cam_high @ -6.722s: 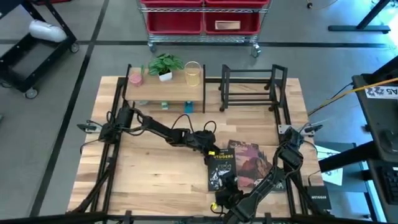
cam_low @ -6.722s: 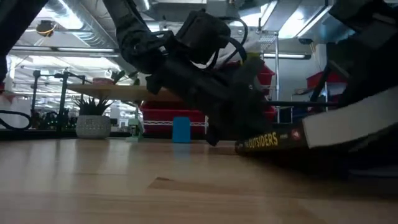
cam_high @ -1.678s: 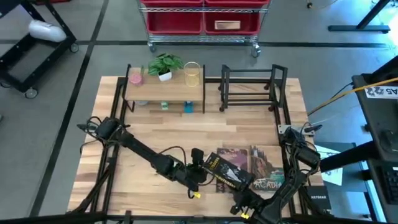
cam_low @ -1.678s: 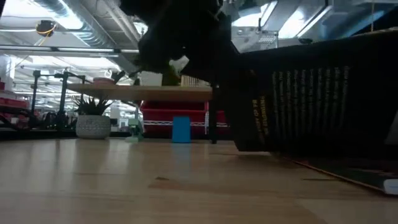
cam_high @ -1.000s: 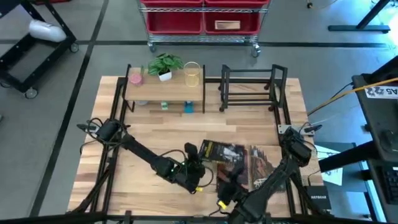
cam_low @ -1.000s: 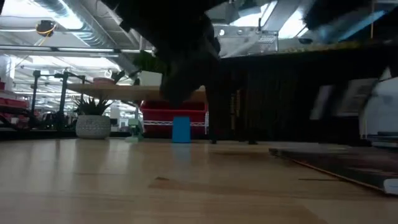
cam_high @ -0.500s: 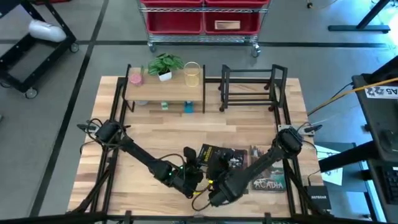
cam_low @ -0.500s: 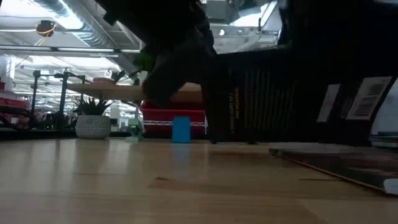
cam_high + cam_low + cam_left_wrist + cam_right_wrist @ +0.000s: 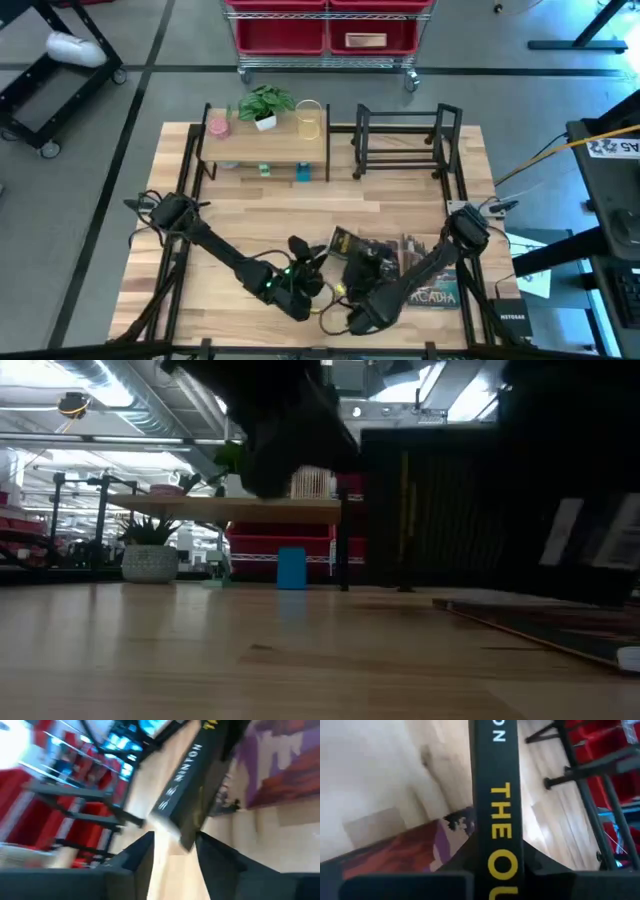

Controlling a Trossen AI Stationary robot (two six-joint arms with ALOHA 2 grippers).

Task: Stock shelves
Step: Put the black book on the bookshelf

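While the right gripper (image 9: 497,870) clamps the black book (image 9: 496,785), the left gripper (image 9: 175,850) stands open beside it.

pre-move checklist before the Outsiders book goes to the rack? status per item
1. Right hand shut on the black book at its spine: ok.
2. Left hand clear of the black book: cannot tell; the book's end sits right at it.
3. Black book rack empty, room for a book: ok.
4. Table bare between the held book and the rack: ok.
5. Purple book lying flat, off the line to the rack: ok.
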